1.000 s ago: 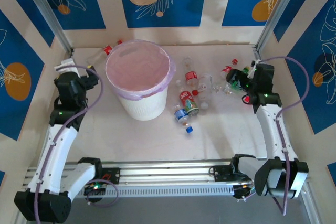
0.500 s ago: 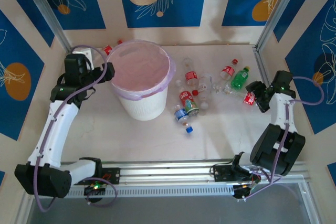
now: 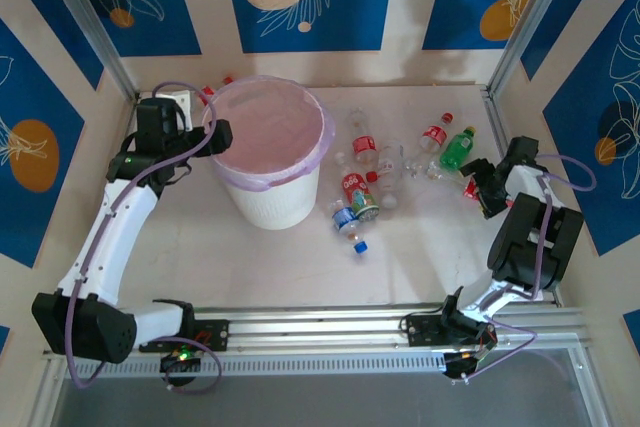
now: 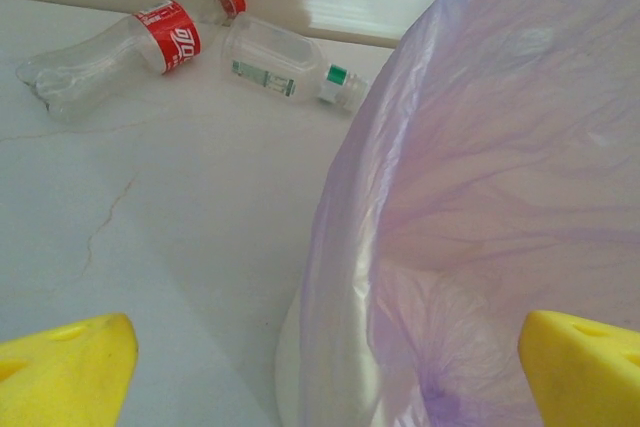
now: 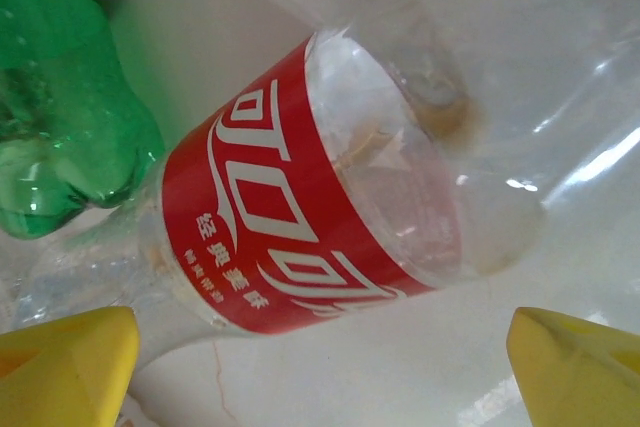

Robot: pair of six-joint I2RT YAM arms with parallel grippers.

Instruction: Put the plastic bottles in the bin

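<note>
We record the bin (image 3: 272, 205) wall as white and ribbed; its bag (image 3: 262, 127) is translucent pinkish-purple. Red-label bottle (image 5: 290, 237): clear body, red band, white script. Green bottle (image 5: 55, 117): tinted green throughout. Clear bottle (image 4: 285, 65): green cap, green-printed label. Left fingertips (image 4: 65, 372) and right fingertips (image 5: 575, 362): yellow. Wall panels (image 3: 350, 7): blue, white leaf outlines, tan and orange discs.

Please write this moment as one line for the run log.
left gripper open, at bin rim | right gripper open, aimed at red-label bottle | other bottles lie on table
</note>
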